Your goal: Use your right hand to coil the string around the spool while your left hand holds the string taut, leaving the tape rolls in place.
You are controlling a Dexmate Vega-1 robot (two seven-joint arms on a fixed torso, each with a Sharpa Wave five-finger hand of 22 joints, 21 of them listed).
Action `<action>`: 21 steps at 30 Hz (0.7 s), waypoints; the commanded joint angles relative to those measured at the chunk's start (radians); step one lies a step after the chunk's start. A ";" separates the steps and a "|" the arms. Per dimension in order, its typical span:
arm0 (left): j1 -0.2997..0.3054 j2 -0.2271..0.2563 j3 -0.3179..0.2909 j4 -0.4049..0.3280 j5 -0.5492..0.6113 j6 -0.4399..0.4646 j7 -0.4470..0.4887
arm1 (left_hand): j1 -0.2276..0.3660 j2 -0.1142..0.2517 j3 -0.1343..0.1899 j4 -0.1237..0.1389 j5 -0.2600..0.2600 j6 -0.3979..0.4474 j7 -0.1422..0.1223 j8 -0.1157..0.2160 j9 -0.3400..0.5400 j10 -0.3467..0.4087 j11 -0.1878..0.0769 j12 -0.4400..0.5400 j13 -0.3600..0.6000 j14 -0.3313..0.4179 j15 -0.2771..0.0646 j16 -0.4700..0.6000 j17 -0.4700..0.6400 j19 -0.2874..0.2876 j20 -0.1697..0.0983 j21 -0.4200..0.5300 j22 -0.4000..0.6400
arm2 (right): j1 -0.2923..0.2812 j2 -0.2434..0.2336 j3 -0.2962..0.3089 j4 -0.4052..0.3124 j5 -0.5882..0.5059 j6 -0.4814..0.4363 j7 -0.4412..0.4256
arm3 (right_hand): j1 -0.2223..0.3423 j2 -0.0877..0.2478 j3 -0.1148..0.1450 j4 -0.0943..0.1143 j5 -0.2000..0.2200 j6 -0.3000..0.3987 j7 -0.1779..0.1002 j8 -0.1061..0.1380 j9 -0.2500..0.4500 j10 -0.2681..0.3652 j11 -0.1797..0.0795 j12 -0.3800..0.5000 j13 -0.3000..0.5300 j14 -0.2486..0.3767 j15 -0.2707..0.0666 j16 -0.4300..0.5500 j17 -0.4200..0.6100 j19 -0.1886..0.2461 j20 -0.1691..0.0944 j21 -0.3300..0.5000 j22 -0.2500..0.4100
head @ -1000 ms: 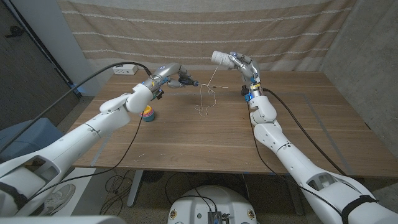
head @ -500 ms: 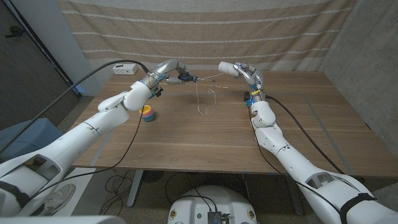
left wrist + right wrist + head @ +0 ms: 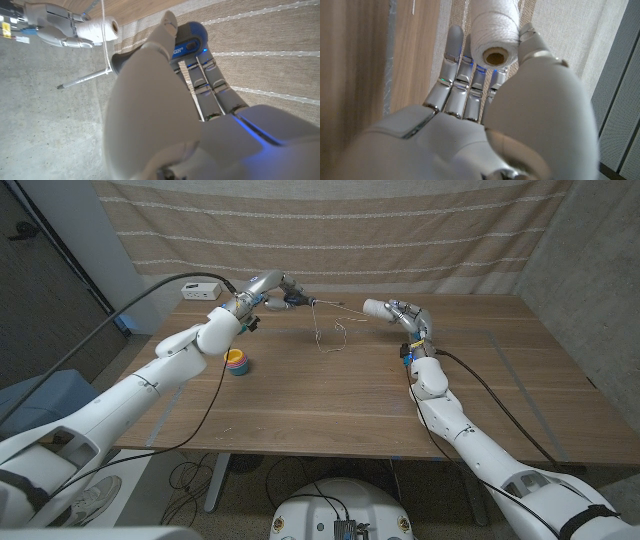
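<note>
Both hands have shifted since a second ago: the right hand (image 3: 395, 311) has come down and outward to the right with the spool, the left hand (image 3: 283, 298) has drawn slightly back toward the far left, and the line between them, which slanted steeply before, now runs nearly level.

Largest in view is the brown wooden table (image 3: 350, 395), with a beige striped cloth curtain (image 3: 330, 230) hung behind its far edge. One white power strip (image 3: 200, 291) lies at the far left corner.

One cylindrical spool wound with white string (image 3: 375, 307) is gripped in the right hand above the far right-of-centre part of the table; the right wrist view shows its fingers behind the spool and thumb closed against it (the spool's open core faces the camera).

One stack of coloured tape rolls (image 3: 237, 362) sits on the left side of the table, near the left forearm; the number in the stack cannot be told.

One thin white string (image 3: 327, 338) runs from the spool to the thin metal rod of a tool gripped in the left hand, and a slack loop hangs from that span over the table's far middle.
</note>
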 commanded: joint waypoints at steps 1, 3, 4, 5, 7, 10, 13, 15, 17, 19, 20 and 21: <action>-0.003 -0.004 0.005 -0.024 0.083 0.072 0.055 | 0.088 0.100 0.055 0.048 0.006 0.086 0.082 0.008 0.004 0.010 0.001 -0.002 0.068 0.131 -0.138 0.002 0.129 0.001 -0.133 0.188 0.006 | -0.095 -0.096 -0.008 -0.106 0.030 -0.055 0.073 | 0.245 0.234 0.003 0.005 0.005 0.005 0.003 -0.002 0.003 0.005 0.002 0.000 0.003 0.204 -0.266 -0.004 0.287 -0.013 -0.126 0.008 0.000; -0.003 -0.007 0.007 -0.025 0.089 0.083 0.063 | 0.087 0.101 0.055 0.048 0.006 0.086 0.082 0.008 0.004 0.010 0.001 -0.002 0.069 0.132 -0.137 0.002 0.128 0.001 -0.133 0.188 0.006 | -0.106 -0.117 -0.011 -0.120 0.051 -0.061 0.118 | 0.245 0.234 0.004 0.005 0.005 0.004 0.003 -0.003 0.003 0.004 0.004 -0.001 0.004 0.204 -0.266 -0.005 0.288 -0.014 -0.126 0.010 -0.002; -0.004 -0.009 0.007 -0.025 0.091 0.089 0.067 | 0.088 0.100 0.055 0.047 0.006 0.087 0.082 0.008 0.004 0.012 0.000 -0.003 0.069 0.133 -0.137 0.001 0.127 0.000 -0.134 0.189 0.006 | -0.111 -0.124 -0.011 -0.127 0.062 -0.062 0.137 | 0.246 0.233 0.004 0.005 0.005 0.006 0.003 -0.002 0.003 0.004 0.008 -0.001 0.003 0.203 -0.267 -0.005 0.288 -0.015 -0.126 0.011 -0.003; -0.004 -0.012 0.009 -0.024 0.095 0.094 0.073 | 0.087 0.099 0.054 0.047 0.006 0.087 0.081 0.008 0.004 0.012 0.000 -0.003 0.069 0.132 -0.137 0.002 0.128 0.000 -0.134 0.189 0.006 | -0.115 -0.134 -0.012 -0.136 0.071 -0.068 0.156 | 0.246 0.233 0.004 0.005 0.005 0.004 0.002 -0.003 0.003 0.004 0.006 -0.001 0.004 0.203 -0.267 -0.006 0.289 -0.015 -0.125 0.012 -0.005; -0.003 -0.017 0.009 -0.025 0.100 0.106 0.086 | 0.087 0.099 0.054 0.047 0.006 0.088 0.081 0.008 0.004 0.012 -0.002 -0.003 0.070 0.133 -0.137 0.002 0.129 0.000 -0.134 0.190 0.006 | -0.119 -0.157 -0.015 -0.146 0.099 -0.076 0.216 | 0.246 0.233 0.003 0.005 0.005 0.004 0.002 -0.003 0.004 0.004 0.008 -0.002 0.005 0.203 -0.267 -0.008 0.290 -0.017 -0.125 0.015 -0.008; -0.002 -0.024 0.011 -0.028 0.111 0.124 0.105 | 0.086 0.099 0.054 0.048 0.006 0.088 0.080 0.008 0.005 0.013 -0.004 -0.004 0.071 0.133 -0.138 0.001 0.129 -0.001 -0.135 0.191 0.005 | -0.122 -0.187 -0.020 -0.161 0.140 -0.091 0.302 | 0.245 0.234 0.004 0.006 0.005 0.004 0.000 -0.003 0.004 0.006 0.002 -0.001 0.008 0.203 -0.267 -0.009 0.292 -0.019 -0.125 0.018 -0.012; -0.001 -0.029 0.015 -0.033 0.124 0.144 0.121 | 0.087 0.099 0.054 0.047 0.006 0.090 0.080 0.008 0.005 0.016 -0.004 -0.006 0.068 0.134 -0.137 0.001 0.128 -0.001 -0.135 0.192 0.006 | -0.118 -0.215 -0.024 -0.169 0.192 -0.109 0.404 | 0.245 0.234 0.004 0.006 0.006 0.002 0.002 -0.004 0.004 0.003 0.008 -0.002 0.009 0.204 -0.267 -0.010 0.293 -0.021 -0.126 0.021 -0.015; 0.000 -0.030 0.017 -0.035 0.127 0.152 0.126 | 0.086 0.099 0.054 0.048 0.007 0.089 0.079 0.008 0.005 0.015 -0.004 -0.006 0.070 0.135 -0.136 0.000 0.128 -0.001 -0.135 0.193 0.006 | -0.110 -0.224 -0.026 -0.162 0.237 -0.112 0.488 | 0.246 0.234 0.004 0.006 0.006 0.002 0.002 -0.004 0.004 0.002 0.005 -0.002 0.010 0.204 -0.267 -0.011 0.294 -0.022 -0.126 0.022 -0.017; 0.001 -0.032 0.019 -0.040 0.133 0.164 0.134 | 0.086 0.098 0.055 0.048 0.007 0.090 0.082 0.008 0.005 0.015 -0.004 -0.007 0.071 0.136 -0.136 0.000 0.127 -0.001 -0.136 0.194 0.006 | -0.103 -0.228 -0.028 -0.155 0.278 -0.115 0.564 | 0.245 0.235 0.004 0.006 0.006 0.002 0.002 -0.004 0.004 0.002 0.000 -0.002 0.011 0.203 -0.267 -0.012 0.294 -0.024 -0.126 0.024 -0.018; 0.003 -0.033 0.020 -0.044 0.138 0.175 0.140 | 0.085 0.098 0.055 0.048 0.007 0.092 0.081 0.008 0.005 0.018 -0.004 -0.007 0.071 0.137 -0.137 -0.001 0.127 -0.001 -0.136 0.195 0.006 | -0.092 -0.233 -0.030 -0.151 0.314 -0.123 0.638 | 0.246 0.235 0.004 0.006 0.006 0.000 0.002 -0.005 0.005 -0.001 0.006 -0.003 0.015 0.202 -0.267 -0.014 0.296 -0.027 -0.126 0.028 -0.023; 0.004 -0.033 0.021 -0.047 0.140 0.180 0.142 | 0.085 0.099 0.055 0.048 0.007 0.092 0.081 0.008 0.005 0.017 -0.004 -0.007 0.071 0.136 -0.138 -0.001 0.127 -0.001 -0.136 0.195 0.006 | -0.088 -0.236 -0.031 -0.152 0.330 -0.128 0.669 | 0.246 0.235 0.004 0.006 0.006 0.000 0.002 -0.005 0.005 -0.001 0.006 -0.003 0.016 0.201 -0.267 -0.015 0.297 -0.028 -0.126 0.030 -0.026; 0.004 -0.032 0.022 -0.050 0.141 0.183 0.143 | 0.085 0.099 0.055 0.048 0.007 0.092 0.081 0.008 0.005 0.017 -0.004 -0.007 0.071 0.136 -0.137 0.000 0.127 -0.001 -0.136 0.195 0.006 | -0.082 -0.240 -0.033 -0.152 0.346 -0.136 0.707 | 0.246 0.235 0.004 0.007 0.006 0.000 0.001 -0.005 0.005 -0.002 0.000 -0.004 0.017 0.201 -0.267 -0.016 0.298 -0.029 -0.126 0.031 -0.027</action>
